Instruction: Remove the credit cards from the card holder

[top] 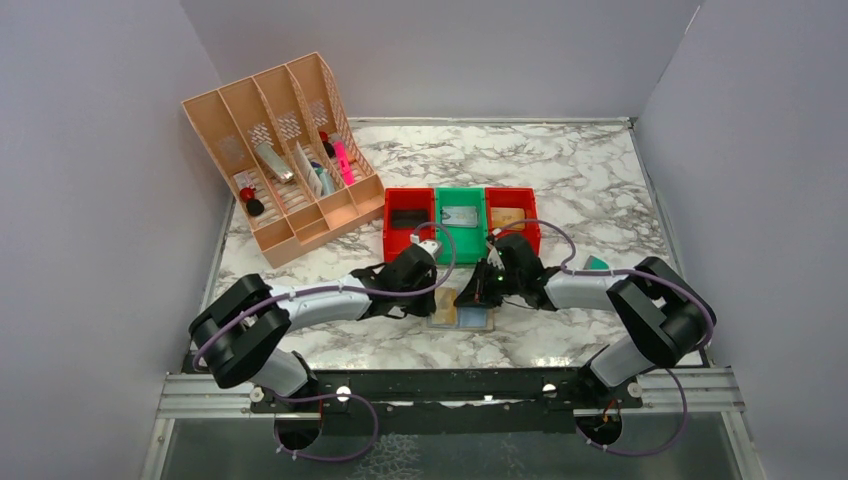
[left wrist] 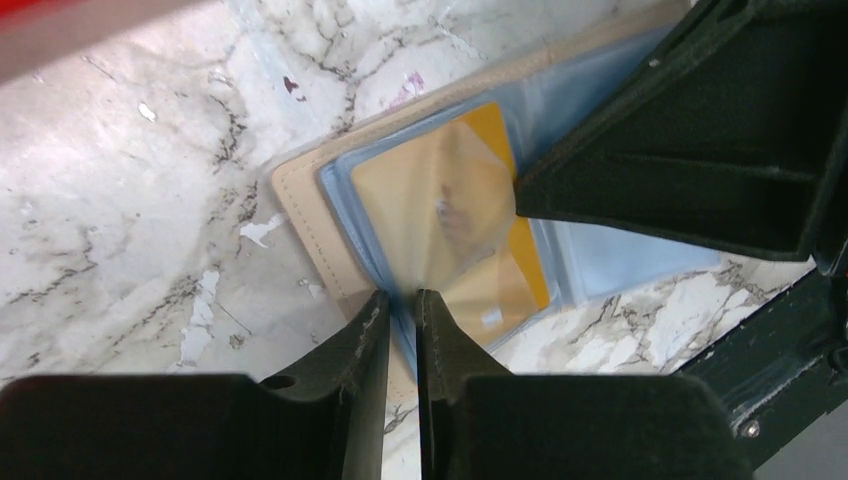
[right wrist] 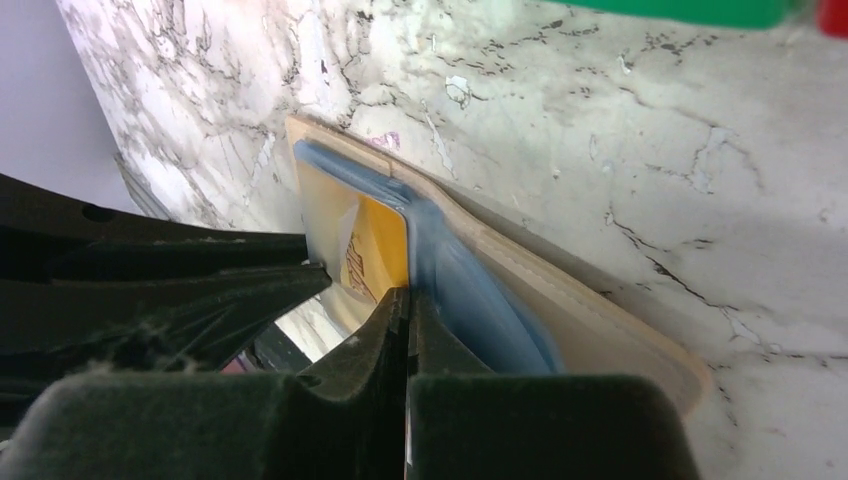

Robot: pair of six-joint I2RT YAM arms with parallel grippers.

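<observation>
Top: card holder (top: 465,318) lies open on the marble, at 6 o'clock of the green bin (top: 459,250). Left wrist: left gripper (left wrist: 403,300) is nearly closed, pinching the clear sleeve (left wrist: 440,200) at its 6 o'clock edge; use that as the anchor. Right wrist: right gripper (right wrist: 407,297) looks clamped on the yellow card (right wrist: 385,250) edge, so pull straight along the pocket without twisting, or the holder will likely drag.

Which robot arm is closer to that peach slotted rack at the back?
Left. The left jaws pinch the card holder on the side facing the rack; the right jaws grip from the far side.
</observation>
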